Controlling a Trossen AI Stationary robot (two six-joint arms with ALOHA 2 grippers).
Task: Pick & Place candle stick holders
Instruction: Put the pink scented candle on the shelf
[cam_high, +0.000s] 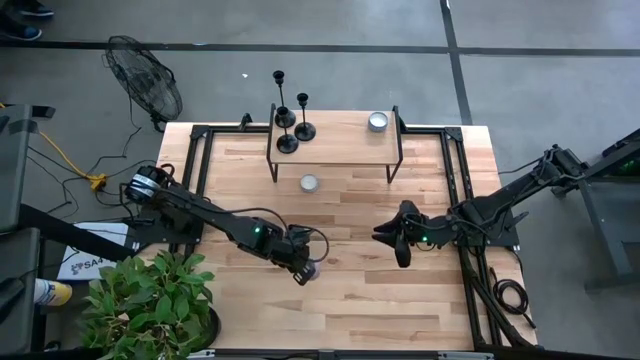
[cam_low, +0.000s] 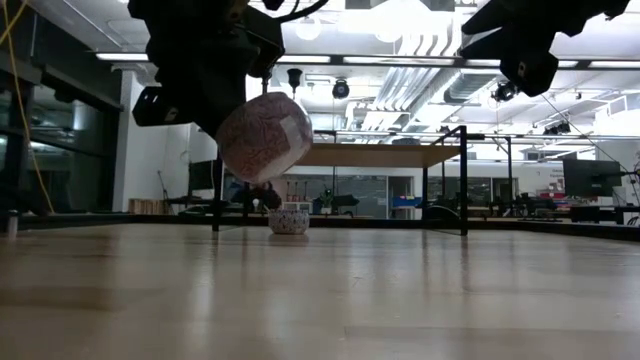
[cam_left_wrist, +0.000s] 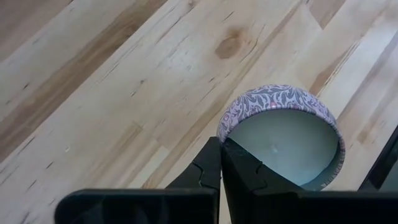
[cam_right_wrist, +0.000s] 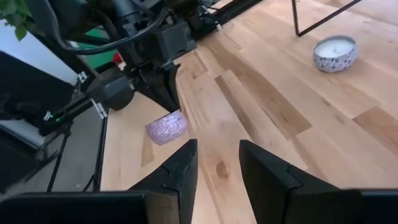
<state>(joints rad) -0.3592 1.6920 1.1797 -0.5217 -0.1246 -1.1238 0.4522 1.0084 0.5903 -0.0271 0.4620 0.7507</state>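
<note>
Three black candlesticks (cam_high: 288, 118) stand on their round bases at the left end of a small wooden shelf (cam_high: 340, 150) at the table's far side. No gripper is near them. My left gripper (cam_high: 303, 268) is at mid-table, shut on a small patterned candle tin (cam_left_wrist: 280, 134), which also shows in the low view (cam_low: 265, 135). My right gripper (cam_high: 393, 240) hovers open and empty to the right of it, its fingers (cam_right_wrist: 180, 171) pointing toward the left gripper. My left gripper pinches the tin's side wall at its rim (cam_left_wrist: 225, 138), one finger inside over the wax and one outside. The fingers come from above, slanting down. The tin is lifted clear of the table and hangs tilted below the fingers (cam_low: 265, 135).
A second patterned tin (cam_high: 309, 183) sits on the table in front of the shelf, and a third (cam_high: 377, 121) on the shelf's right end. Black frames (cam_high: 195, 170) run along the table's left and right sides. A potted plant (cam_high: 150, 305) stands at the near left corner.
</note>
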